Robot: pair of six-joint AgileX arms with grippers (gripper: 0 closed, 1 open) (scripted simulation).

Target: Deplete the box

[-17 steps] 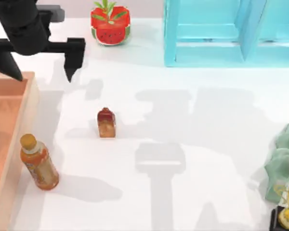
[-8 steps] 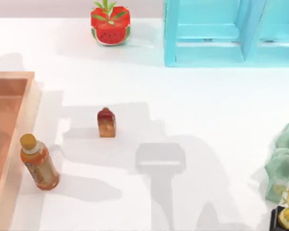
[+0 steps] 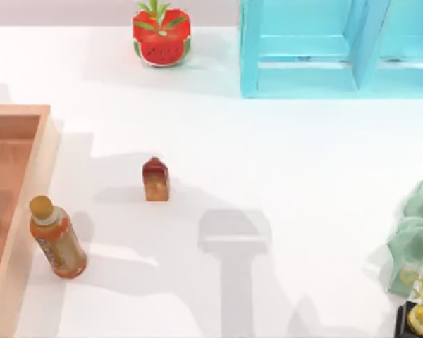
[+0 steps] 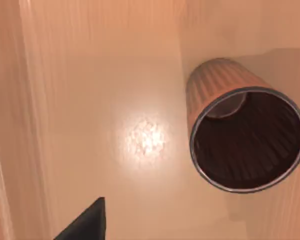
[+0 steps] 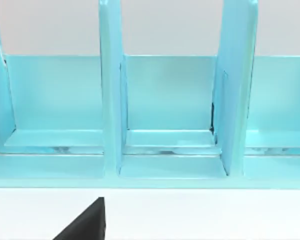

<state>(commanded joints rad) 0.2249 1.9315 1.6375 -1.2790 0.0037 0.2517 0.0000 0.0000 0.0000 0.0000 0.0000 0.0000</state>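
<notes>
Step in hand, as judged: the left gripper is positioned over the box (image 3: pixel 14 176) interior for another pick — a ribbed cup (image 4: pixel 242 137) lying on its side is seen on the box floor in the left wrist view, open mouth toward the camera, close to a box wall. One dark fingertip (image 4: pixel 85 225) is seen at the frame edge, apart from the cup and not touching it; whether the fingers are apart or together cannot be told. The box sits at the left edge of the counter (image 3: pixel 282 162) in the top view. Just beside its outer wall stands an orange bottle (image 3: pixel 56 239), and a small bread-like item (image 3: pixel 156 180) is farther out. Next move is judged to call for lining up on the cup and descending. The right arm is parked facing the light blue shelf unit (image 5: pixel 165 110) — its finger state cannot be told.
</notes>
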